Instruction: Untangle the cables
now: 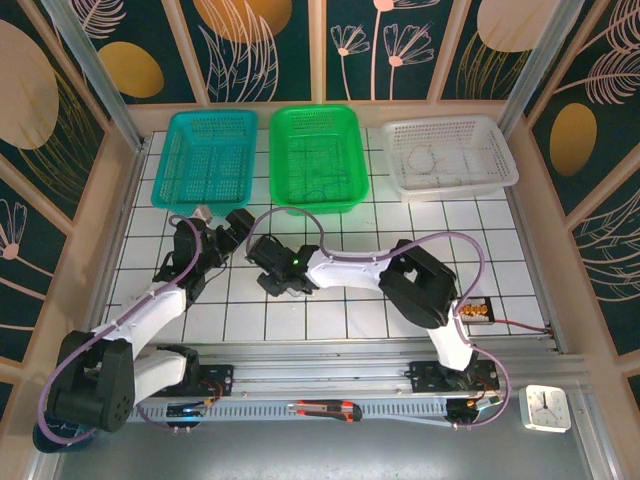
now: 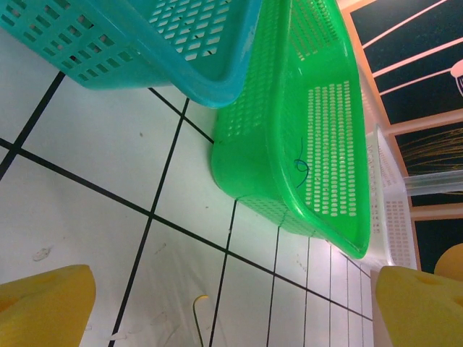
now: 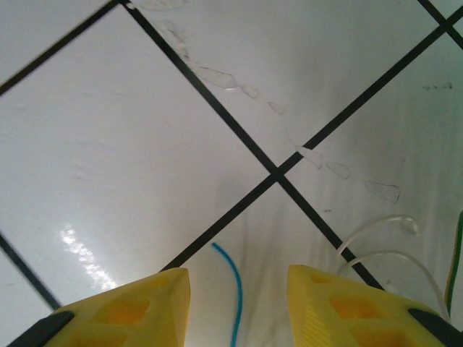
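A thin blue cable (image 3: pixel 236 285) lies on the white tiles and runs between the two yellow fingers of my right gripper (image 3: pixel 239 280). The jaws stand apart and do not touch it. Two clear white cable loops (image 3: pixel 387 242) curl just right of the right finger, and a greenish cable (image 3: pixel 456 256) runs along the frame's edge. My left gripper (image 2: pixel 235 289) is wide open over the tiles, with the end of a pale yellow cable (image 2: pixel 196 309) below it. In the top view the grippers (image 1: pixel 232 228) (image 1: pixel 263 268) sit side by side before the baskets.
Three baskets line the far edge: teal (image 1: pixel 207 157), green (image 1: pixel 315 157) with a thin dark blue cable (image 2: pixel 302 170) inside, and white (image 1: pixel 450 153) holding a white cable (image 1: pixel 425 160). A box cutter (image 1: pixel 322 408) lies on the near rail and a small clock (image 1: pixel 547 408) just past its right end.
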Available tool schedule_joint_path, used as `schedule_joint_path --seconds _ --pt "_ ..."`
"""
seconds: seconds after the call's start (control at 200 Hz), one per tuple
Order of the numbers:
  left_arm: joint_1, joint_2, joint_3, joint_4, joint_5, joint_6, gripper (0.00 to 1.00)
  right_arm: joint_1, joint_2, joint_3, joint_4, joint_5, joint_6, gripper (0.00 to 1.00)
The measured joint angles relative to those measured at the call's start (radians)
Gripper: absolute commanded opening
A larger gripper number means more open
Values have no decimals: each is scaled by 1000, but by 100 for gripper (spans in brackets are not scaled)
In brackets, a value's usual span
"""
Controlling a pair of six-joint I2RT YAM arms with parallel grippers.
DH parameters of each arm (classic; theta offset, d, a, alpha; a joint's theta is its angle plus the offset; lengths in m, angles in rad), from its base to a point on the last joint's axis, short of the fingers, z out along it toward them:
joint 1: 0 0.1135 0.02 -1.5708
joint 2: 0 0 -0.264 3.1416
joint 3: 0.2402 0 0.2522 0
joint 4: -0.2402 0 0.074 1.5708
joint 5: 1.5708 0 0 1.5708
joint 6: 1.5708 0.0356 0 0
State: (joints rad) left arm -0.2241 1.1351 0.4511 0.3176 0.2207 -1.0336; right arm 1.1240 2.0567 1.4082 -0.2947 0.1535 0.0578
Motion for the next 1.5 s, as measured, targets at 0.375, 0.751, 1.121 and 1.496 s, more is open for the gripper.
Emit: schedule_joint_path --seconds 0.375,0.751,1.121,1.496 --pt "2 4 0 0 0 0 99 -4 33 -11 33 -38 0 12" --pt "2 22 0 1 5 0 99 -5 19 -11 31 -50 0 0" --pt "2 21 -5 54 39 18 99 -73 -290 -58 50 -95 56 0" --pt "-71 8 -29 126 138 122 99 -297 -504 -196 167 -244 218 0"
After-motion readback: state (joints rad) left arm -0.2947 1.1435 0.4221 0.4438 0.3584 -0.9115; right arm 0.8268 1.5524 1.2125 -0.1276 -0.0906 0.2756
